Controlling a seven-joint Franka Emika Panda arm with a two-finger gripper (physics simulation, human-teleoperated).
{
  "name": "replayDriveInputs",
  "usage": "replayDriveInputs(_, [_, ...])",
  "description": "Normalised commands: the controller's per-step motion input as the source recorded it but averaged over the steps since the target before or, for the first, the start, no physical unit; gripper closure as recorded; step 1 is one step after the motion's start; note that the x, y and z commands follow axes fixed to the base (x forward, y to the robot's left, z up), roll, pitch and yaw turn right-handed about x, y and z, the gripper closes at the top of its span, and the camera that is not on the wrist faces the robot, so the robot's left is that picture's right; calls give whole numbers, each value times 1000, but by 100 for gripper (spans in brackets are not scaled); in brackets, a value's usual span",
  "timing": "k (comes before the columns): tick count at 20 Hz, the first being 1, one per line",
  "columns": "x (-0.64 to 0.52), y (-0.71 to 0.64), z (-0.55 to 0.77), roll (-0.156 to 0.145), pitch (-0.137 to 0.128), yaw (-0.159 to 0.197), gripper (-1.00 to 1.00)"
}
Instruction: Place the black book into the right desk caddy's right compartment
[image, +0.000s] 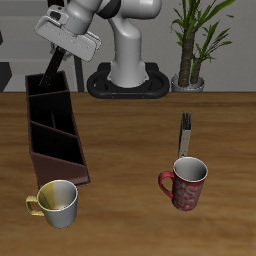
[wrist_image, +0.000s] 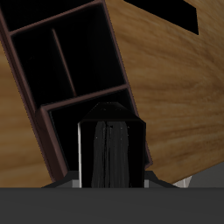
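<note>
My gripper (image: 60, 56) is shut on the black book (image: 50, 72), a thin all-black slab that hangs tilted from the fingers. It is held over the back end of the right desk caddy (image: 80, 150), a long maroon-brown tray with a black interior and dividers, one of them slanted. The book's lower end is at about the rim of the compartment farthest back. In the wrist view the book (wrist_image: 109, 144) fills the middle, end-on, above a compartment edged by the caddy's walls (wrist_image: 86, 96). The fingertips themselves show on either side of the book, at the bottom.
A red mug (image: 185, 183) stands near the table's front. A dark book with a pale grey edge (image: 186, 135) stands upright behind it. A white-and-yellow mug (image: 57, 202) sits at the caddy's front end. The robot's base (image: 128, 80) and a potted plant (image: 195, 45) are at the back.
</note>
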Motion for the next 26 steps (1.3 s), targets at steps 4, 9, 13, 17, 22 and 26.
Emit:
replayDriveInputs(4, [145, -146, -282, -16, 42, -8, 100])
replayDriveInputs(9, [131, -107, -274, -10, 44, -9, 100])
replayDriveInputs(13, [134, -62, -237, -1, 43, 1, 100])
replayDriveInputs(17, [85, -26, -235, 7, 43, -10, 100])
replayDriveInputs(22, [49, -27, -87, 13, 23, -7, 100])
replayDriveInputs(26, [29, -11, 6, -9, -10, -19, -100])
